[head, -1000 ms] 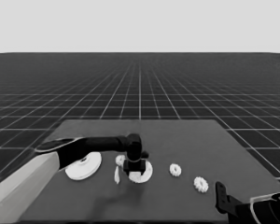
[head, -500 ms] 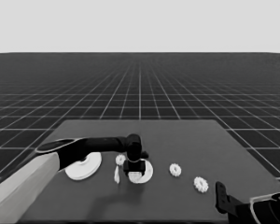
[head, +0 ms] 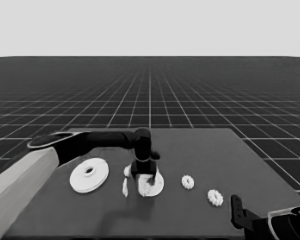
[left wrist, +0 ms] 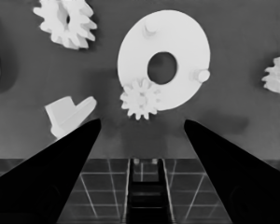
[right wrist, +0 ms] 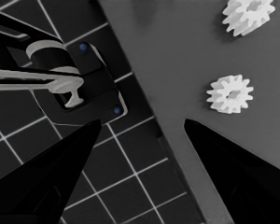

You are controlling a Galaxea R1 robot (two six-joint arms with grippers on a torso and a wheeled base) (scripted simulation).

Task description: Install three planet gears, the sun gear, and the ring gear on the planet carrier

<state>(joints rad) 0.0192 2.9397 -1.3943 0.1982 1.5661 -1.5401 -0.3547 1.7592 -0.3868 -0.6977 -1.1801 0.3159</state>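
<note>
One gear point(left wrist: 140, 98) is now seated on the smaller round part point(left wrist: 182, 56); the left gripper point(left wrist: 142, 128) has been lifted, jaws wide and empty. The right gripper point(right wrist: 142, 128) is parked near-right, jaws wide.

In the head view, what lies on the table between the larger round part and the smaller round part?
Two white parts lie there in the head view: a gear, and nearer the camera the thin white piece. The left gripper is over the smaller round part, right of the larger round part.

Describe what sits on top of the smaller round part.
On the smaller round part, one small gear sits at its rim; two bare pegs stand elsewhere. The left gripper hovers open above, covering the round part's back-left in the head view.
</note>
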